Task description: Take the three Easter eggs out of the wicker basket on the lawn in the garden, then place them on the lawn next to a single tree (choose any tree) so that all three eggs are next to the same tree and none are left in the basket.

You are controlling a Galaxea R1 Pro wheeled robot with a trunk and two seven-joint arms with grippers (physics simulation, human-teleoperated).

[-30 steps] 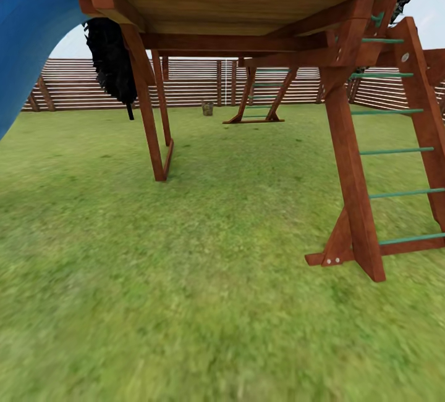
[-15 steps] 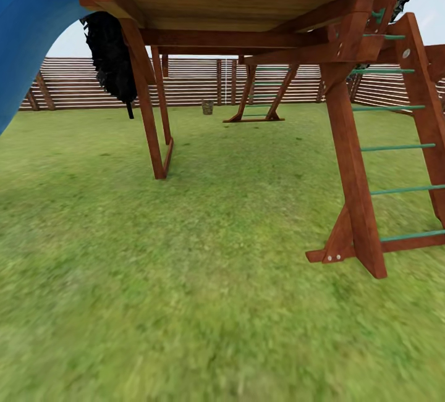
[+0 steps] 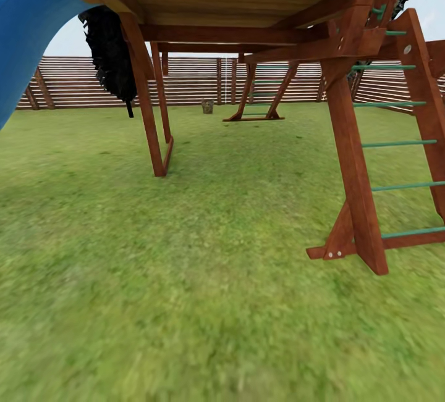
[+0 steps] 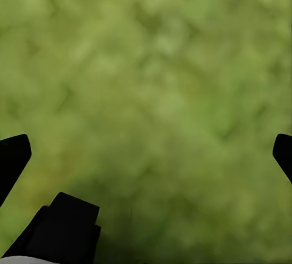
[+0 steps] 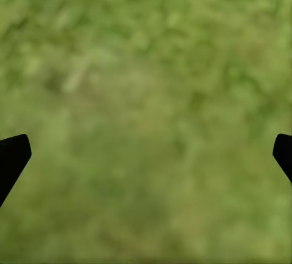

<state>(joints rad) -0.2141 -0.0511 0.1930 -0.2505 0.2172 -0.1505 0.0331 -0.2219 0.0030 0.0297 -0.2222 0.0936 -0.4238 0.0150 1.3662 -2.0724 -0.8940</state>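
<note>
Far across the lawn, beyond the wooden play frame and close to the slatted fence, stands a small brownish object that is probably the wicker basket, too small to confirm; no eggs can be made out. Both wrist views look down on bare grass, with the left gripper and right gripper jaws spread wide and holding nothing. Judged from this, no egg is yet moved and the whole task remains.

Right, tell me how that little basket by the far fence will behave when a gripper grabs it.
The wicker basket stands upright on the lawn and looks small, so it is probably light and could tip or slide if nudged. It appears squat, which should steady it somewhat. Its weave and rim are too distant to judge stiffness.
</note>
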